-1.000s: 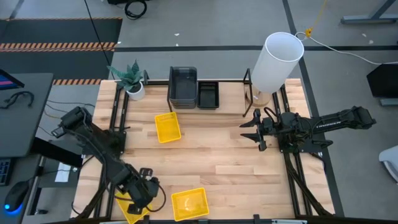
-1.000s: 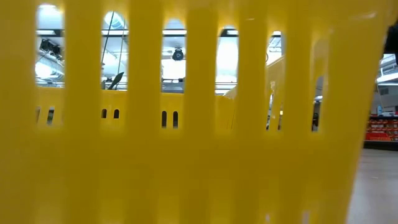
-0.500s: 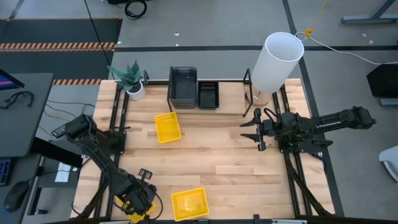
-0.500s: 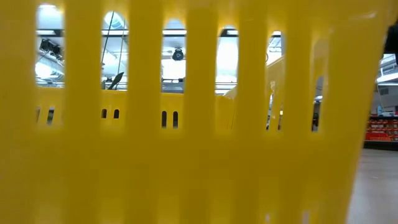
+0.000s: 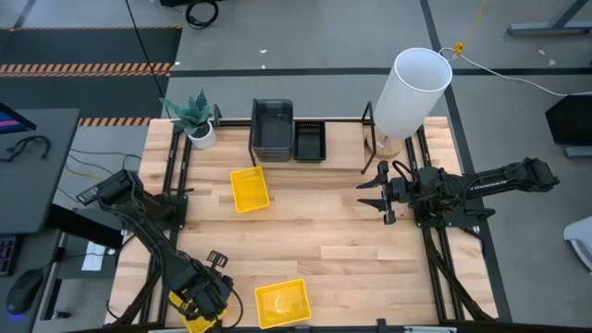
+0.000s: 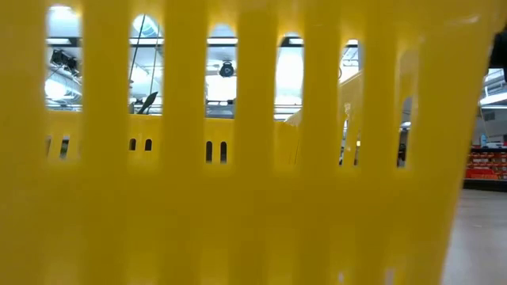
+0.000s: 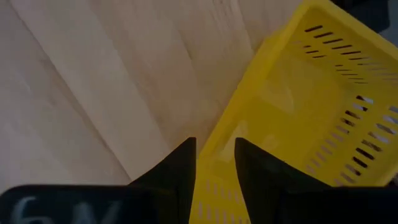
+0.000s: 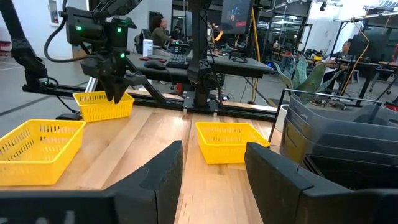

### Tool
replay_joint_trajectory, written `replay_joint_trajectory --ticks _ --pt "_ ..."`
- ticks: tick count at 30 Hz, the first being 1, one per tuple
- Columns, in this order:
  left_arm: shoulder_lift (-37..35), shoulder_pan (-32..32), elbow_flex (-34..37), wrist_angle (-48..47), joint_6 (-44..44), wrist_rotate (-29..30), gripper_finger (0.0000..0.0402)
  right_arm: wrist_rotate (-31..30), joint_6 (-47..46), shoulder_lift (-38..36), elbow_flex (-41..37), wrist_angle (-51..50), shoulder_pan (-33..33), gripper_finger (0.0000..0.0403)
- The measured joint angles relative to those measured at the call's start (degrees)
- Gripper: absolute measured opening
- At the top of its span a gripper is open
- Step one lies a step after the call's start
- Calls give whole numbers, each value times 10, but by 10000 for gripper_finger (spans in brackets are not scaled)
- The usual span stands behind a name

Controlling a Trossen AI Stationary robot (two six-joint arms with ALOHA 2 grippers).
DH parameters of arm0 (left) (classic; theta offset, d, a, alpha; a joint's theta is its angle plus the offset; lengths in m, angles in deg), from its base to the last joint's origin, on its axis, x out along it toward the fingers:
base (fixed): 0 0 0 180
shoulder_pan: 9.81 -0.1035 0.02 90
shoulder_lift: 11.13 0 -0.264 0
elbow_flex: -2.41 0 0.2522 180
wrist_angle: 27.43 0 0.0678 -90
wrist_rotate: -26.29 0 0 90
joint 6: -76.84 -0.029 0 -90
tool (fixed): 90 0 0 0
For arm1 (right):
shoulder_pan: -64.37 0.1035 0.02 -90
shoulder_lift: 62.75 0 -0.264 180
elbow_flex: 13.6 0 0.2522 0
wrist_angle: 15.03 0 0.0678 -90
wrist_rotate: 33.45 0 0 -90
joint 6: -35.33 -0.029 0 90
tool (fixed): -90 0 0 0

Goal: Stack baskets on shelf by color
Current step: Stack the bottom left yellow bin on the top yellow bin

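Note:
My left gripper point(image 5: 198, 303) stands at the table's near left corner, fingers pointing down, part open around a side wall of a yellow basket point(image 7: 298, 93) that rests on the table; it also shows in the right wrist view point(image 8: 102, 104). A second yellow basket point(image 5: 282, 302) sits at the near edge and fills the low view point(image 6: 253, 198). A third point(image 5: 250, 190) lies mid-table. Dark grey baskets point(image 5: 272, 125) and a black one point(image 5: 309, 141) sit on the black tube shelf point(image 5: 347, 120) at the far edge. My right gripper point(image 5: 375, 194) is open and empty at the right. My left gripper is open around a side wall of the yellow basket by its rim point(image 7: 225, 124), one finger point(image 7: 249, 165) inside the basket and one point(image 7: 180, 168) outside. The fingers come from above, pointing down. The basket's bottom sits on the table.
A tall white cylinder point(image 5: 412, 92) stands at the shelf's right end. A small potted plant point(image 5: 196, 120) stands at the far left. Bare wood lies between the mid-table basket and my right gripper. People and desks show beyond the table in the right wrist view.
My left gripper has gone toward the table's near left corner and down onto the yellow basket there, and is still moving slowly. My right arm has kept still.

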Motion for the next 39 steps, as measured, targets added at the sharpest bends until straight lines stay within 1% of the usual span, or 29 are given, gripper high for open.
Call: replay_joint_trajectory --ticks 4,8,10,12,16,17,22,25,29,34,36,39 --pt "15 6 0 0 -33 15 117 1 0 0 0 0 0 180" --pt "44 10 0 2 -68 9 116 2 0 0 0 0 0 180" --pt "55 13 0 1 -92 9 107 2 0 0 0 0 0 180" --pt "59 15 0 1 -114 11 85 2 0 0 0 0 0 180" --pt "59 15 0 -6 -138 20 17 2 0 0 0 0 0 180" --pt "58 15 0 -11 -141 28 11 2 0 0 0 0 0 180" --pt "37 11 0 -46 -175 118 8 2 0 0 0 0 0 180" --pt "3 0 0 -86 -180 171 7 2 0 0 0 0 0 180" --pt "-56 -29 0 -121 -191 227 7 2 1 0 0 0 0 180" --pt "-115 -89 0 -133 -266 293 7 -8 2 0 0 0 0 180" --pt "-128 -124 0 -153 -309 318 7 -9 2 0 0 0 0 180" --pt "-139 -180 0 -178 -388 374 7 -9 1 0 0 0 0 180"
